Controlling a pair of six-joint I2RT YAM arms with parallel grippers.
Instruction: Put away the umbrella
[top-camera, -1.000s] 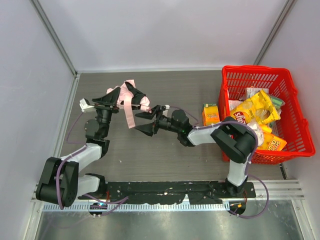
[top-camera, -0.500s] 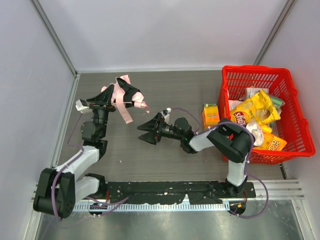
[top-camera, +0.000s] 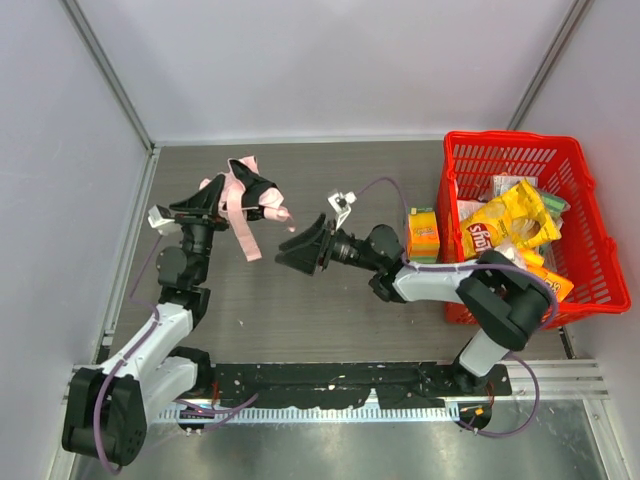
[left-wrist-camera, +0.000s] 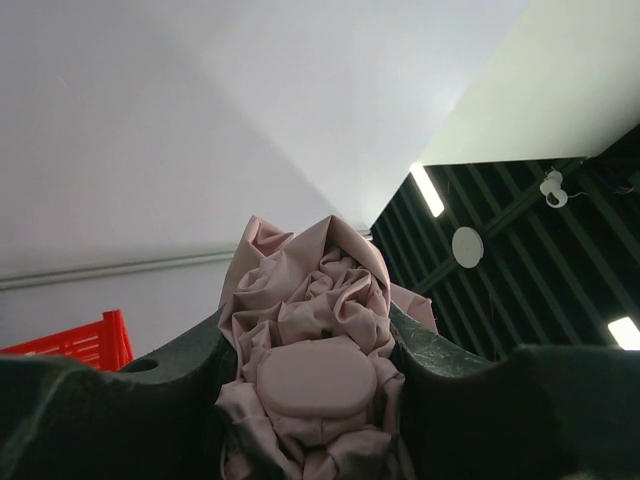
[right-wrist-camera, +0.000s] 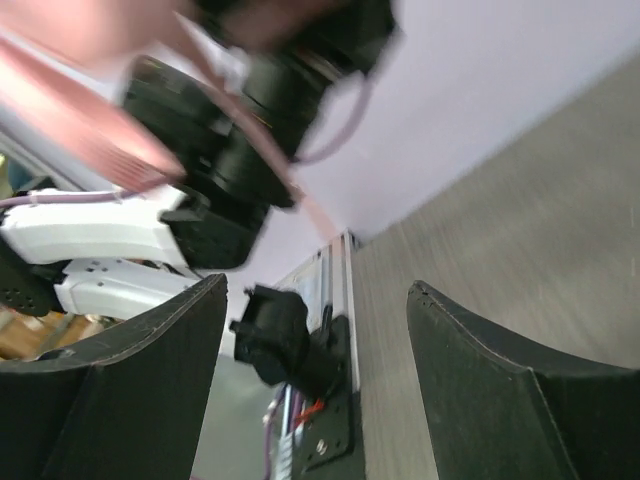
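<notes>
We take the basket (top-camera: 500, 158), which stands at the right end of the counter (top-camera: 330, 300), as the reference for all positions.

1. Umbrella (top-camera: 245, 195): we find it well to the left of the basket, at the far side of the counter and lifted clear of the surface. It is folded into a crumpled pink bundle. Its strap (top-camera: 243, 235) hangs loose below it.

2. Left hand (top-camera: 225, 200): we see it closed on the umbrella. In the left wrist view the bunched fabric (left-wrist-camera: 310, 340) fills the gap between both fingers (left-wrist-camera: 130, 400), and the hand (left-wrist-camera: 315, 400) points up toward the wall.

3. Right hand (top-camera: 297, 248): it sits between the umbrella and the basket, near the umbrella but apart from it, and points toward it. In the right wrist view we see the fingers (right-wrist-camera: 140, 380) of this hand (right-wrist-camera: 315, 290) spread wide with nothing between them. The picture is blurred.

4. Carton (top-camera: 423, 235): an orange and green carton stands on the counter just beside the basket's left wall.

5. Basket contents: we see a yellow chip bag (top-camera: 510, 220) among other packets.
</notes>
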